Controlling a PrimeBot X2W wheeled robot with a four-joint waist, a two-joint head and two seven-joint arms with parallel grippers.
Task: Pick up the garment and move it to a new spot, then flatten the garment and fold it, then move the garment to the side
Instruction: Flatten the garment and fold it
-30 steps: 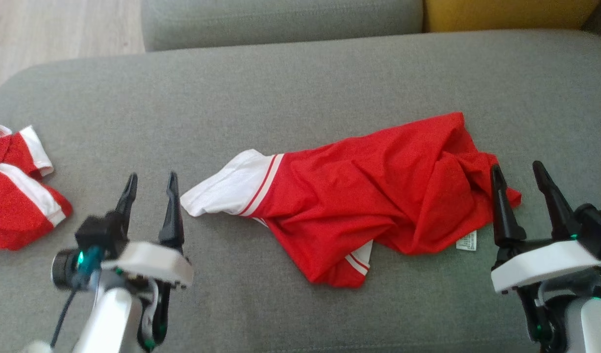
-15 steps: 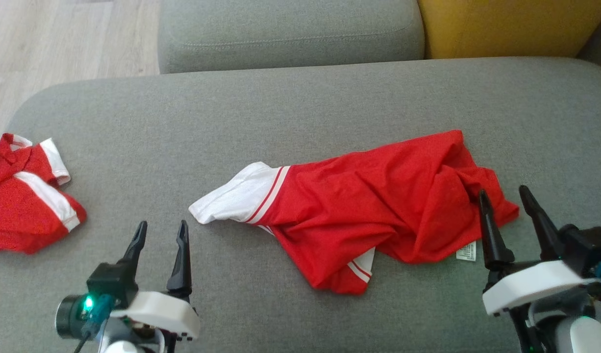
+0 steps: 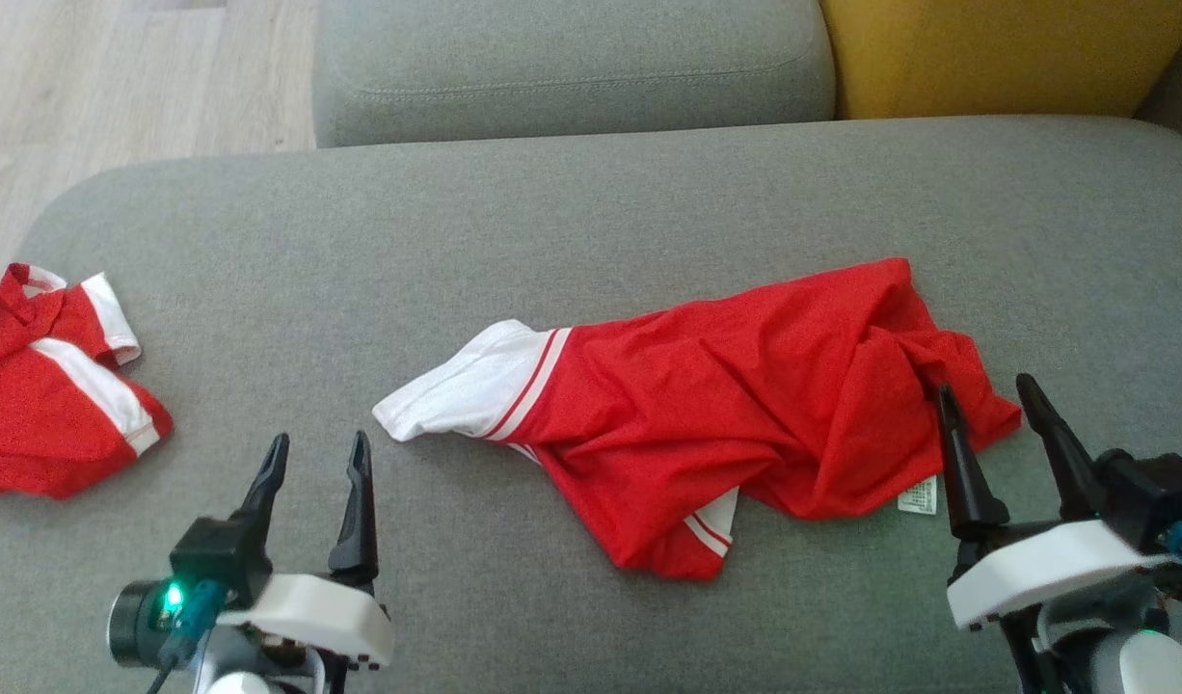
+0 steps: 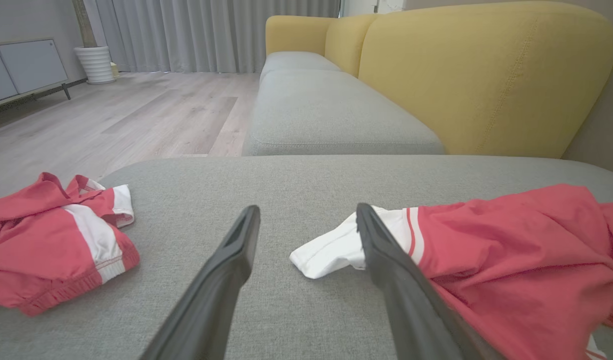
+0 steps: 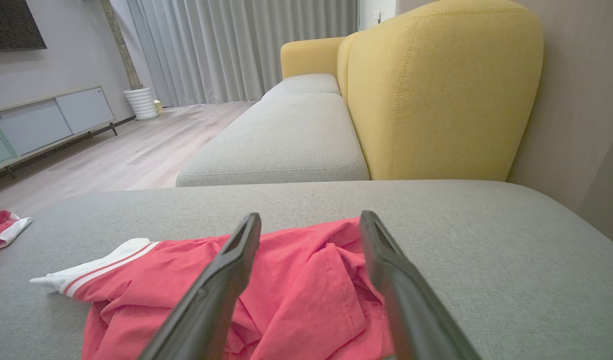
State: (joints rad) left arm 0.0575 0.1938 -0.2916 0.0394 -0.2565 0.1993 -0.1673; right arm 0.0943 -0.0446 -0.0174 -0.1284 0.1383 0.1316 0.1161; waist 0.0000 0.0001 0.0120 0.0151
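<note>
The left gripper (image 3: 320, 439) hangs near the garment's white end (image 3: 466, 390), fingers spread and holding nothing. The right gripper (image 3: 983, 386) is at the garment's other end, also wide apart and bare. The red garment (image 3: 726, 414) lies crumpled on the grey cushion (image 3: 552, 241). The first step, picking it up, looks not yet done. Next, each gripper likely must go down onto its end and pinch the cloth. A second red cloth (image 3: 51, 414) lies well left of the garment.
</note>
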